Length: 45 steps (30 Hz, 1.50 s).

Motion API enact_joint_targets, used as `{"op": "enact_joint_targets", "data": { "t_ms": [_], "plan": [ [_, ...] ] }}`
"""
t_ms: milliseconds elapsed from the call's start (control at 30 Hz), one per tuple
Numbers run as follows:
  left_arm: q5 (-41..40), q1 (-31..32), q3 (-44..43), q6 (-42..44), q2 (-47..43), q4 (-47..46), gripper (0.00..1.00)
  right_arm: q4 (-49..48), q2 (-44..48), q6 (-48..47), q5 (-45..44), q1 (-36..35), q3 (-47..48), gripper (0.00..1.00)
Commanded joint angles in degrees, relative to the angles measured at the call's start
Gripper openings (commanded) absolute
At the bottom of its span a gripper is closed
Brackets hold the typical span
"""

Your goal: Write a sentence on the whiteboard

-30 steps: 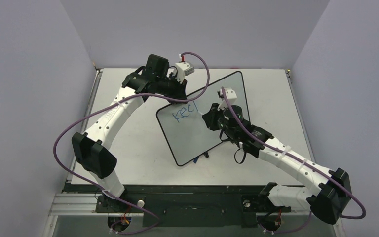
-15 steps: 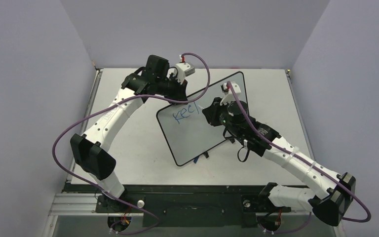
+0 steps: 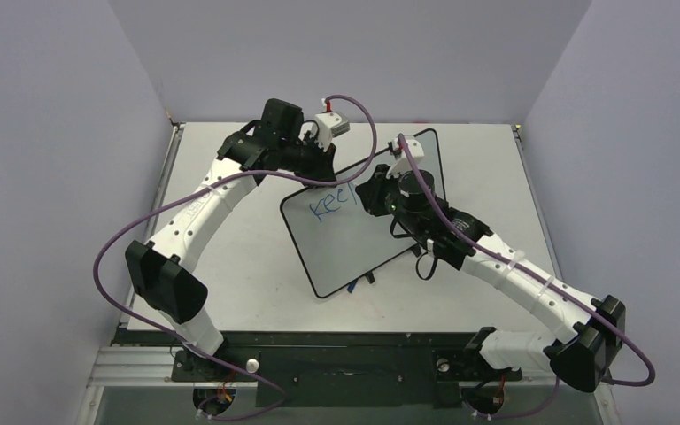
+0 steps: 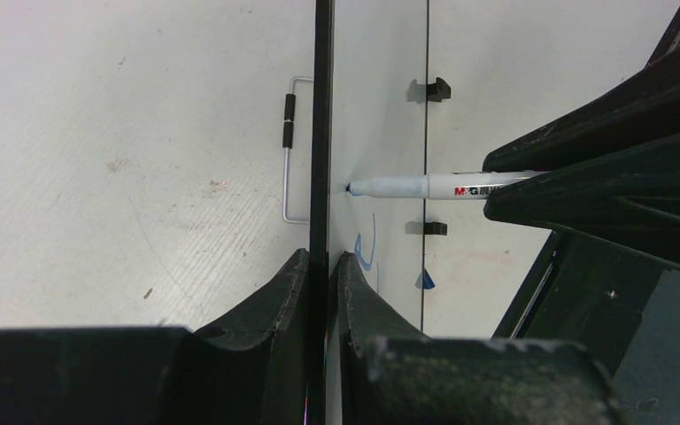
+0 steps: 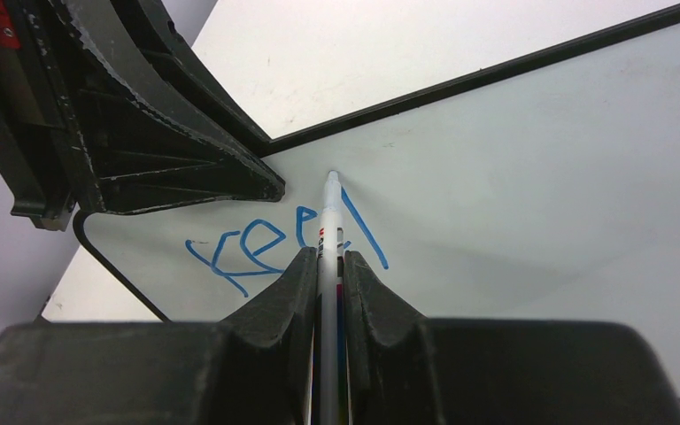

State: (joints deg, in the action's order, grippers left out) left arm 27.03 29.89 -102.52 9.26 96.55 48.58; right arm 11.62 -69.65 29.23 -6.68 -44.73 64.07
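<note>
Top external view: the whiteboard [image 3: 354, 252] sits mid-counter [image 3: 257, 292], skewed, with its far-left edge pinched tight between the left jaws. The right jaws are clamped on a marker [image 5: 329, 202]. Its tip is pressed to the board just right of the left jaws, at the top of a long blue stroke. The sentence [image 3: 329, 204] reads only "kee" plus that stroke, lying just near of the left jaws.
</note>
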Motion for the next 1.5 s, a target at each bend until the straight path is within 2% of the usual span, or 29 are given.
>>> {"op": "enact_joint_targets", "data": {
  "t_ms": [0,1067,1467],
  "plan": [
    [-6.4,-0.5,-0.5,3.5,-2.9,-3.1,0.0,-3.0,0.1,0.6,-0.5,-0.2,1.0,0.0],
    [-6.1,-0.5,-0.1,3.2,-3.4,-3.5,0.0,-2.9,0.8,0.9,-2.3,2.7,-3.8,0.0],
    [-6.5,-0.5,-0.1,3.2,-3.4,-3.6,0.0,-2.2,1.6,1.0,0.0,2.7,-6.1,0.0]
  ]
}}
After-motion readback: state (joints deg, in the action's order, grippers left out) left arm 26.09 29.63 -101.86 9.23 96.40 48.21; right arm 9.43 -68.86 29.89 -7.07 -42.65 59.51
